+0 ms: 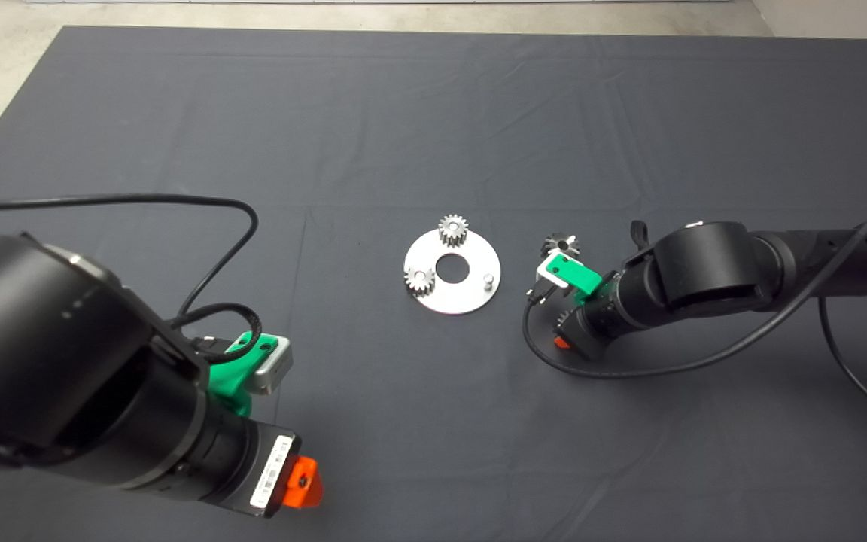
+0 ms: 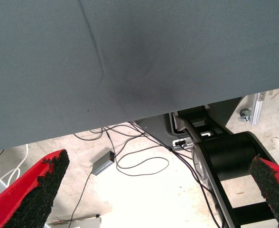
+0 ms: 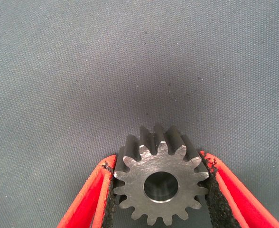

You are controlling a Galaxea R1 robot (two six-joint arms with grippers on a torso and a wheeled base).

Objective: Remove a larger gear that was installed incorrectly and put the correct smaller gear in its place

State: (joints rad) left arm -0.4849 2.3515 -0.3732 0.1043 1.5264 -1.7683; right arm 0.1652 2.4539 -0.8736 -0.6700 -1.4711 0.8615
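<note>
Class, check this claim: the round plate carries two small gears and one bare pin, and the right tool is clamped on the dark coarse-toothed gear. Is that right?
One detail is wrong. The right wrist view shows the right tool shut on the smaller gear, silver and fine-toothed. The larger gear lies on the mat beside that arm. The plate does carry two small gears and one bare pin.

Silver disc (image 1: 471, 301) with two small gears, dark gear (image 1: 560, 245) beside right claw (image 1: 543, 293)
</note>
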